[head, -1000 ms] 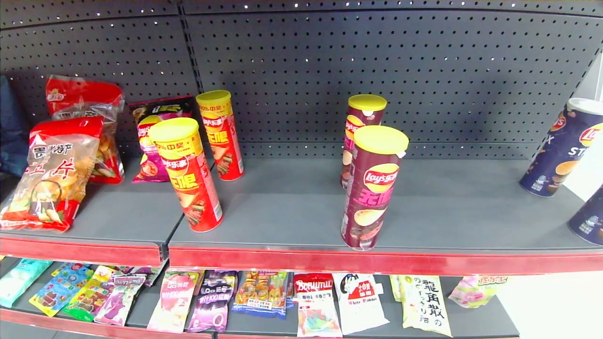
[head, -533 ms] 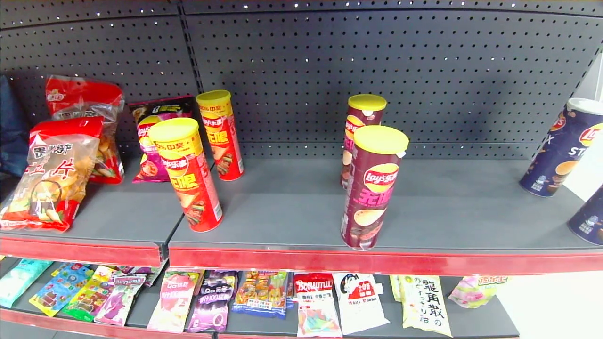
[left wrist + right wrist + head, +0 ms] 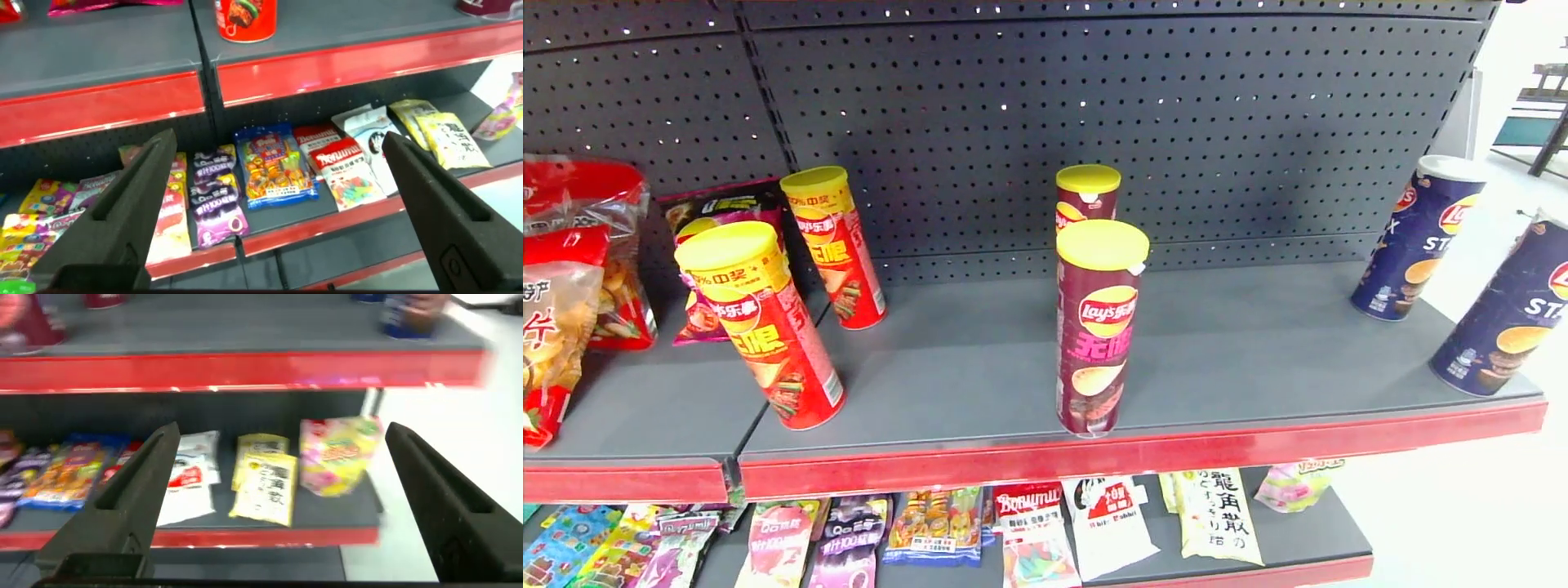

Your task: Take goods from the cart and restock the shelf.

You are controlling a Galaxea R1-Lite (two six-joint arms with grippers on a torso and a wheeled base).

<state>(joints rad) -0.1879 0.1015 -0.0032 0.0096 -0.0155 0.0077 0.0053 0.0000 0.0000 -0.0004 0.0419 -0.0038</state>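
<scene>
On the grey shelf (image 3: 980,384) two red chip cans (image 3: 760,327) (image 3: 833,245) stand left of centre. Two maroon cans (image 3: 1098,327) (image 3: 1086,192) stand one behind the other in the middle. Two blue cans (image 3: 1413,237) (image 3: 1503,310) are near the shelf's right end. My left gripper (image 3: 278,139) is open and holds nothing; it faces the lower shelf's candy bags (image 3: 274,167) under the red shelf edge (image 3: 343,65). My right gripper (image 3: 282,429) is open with nothing in it, in front of the lower shelf's bags (image 3: 261,478) near its right end.
Red snack bags (image 3: 572,310) and a purple chip bag (image 3: 711,220) fill the shelf's left part. A dark pegboard wall (image 3: 1094,106) backs the shelf. The grey shelf surface is bare between the can groups. Pale floor (image 3: 1462,506) lies beyond the shelf's right end.
The whole head picture has shifted left, so the camera has turned right; more of the shelf's right end and the second blue can now show. The goods themselves have not moved.
</scene>
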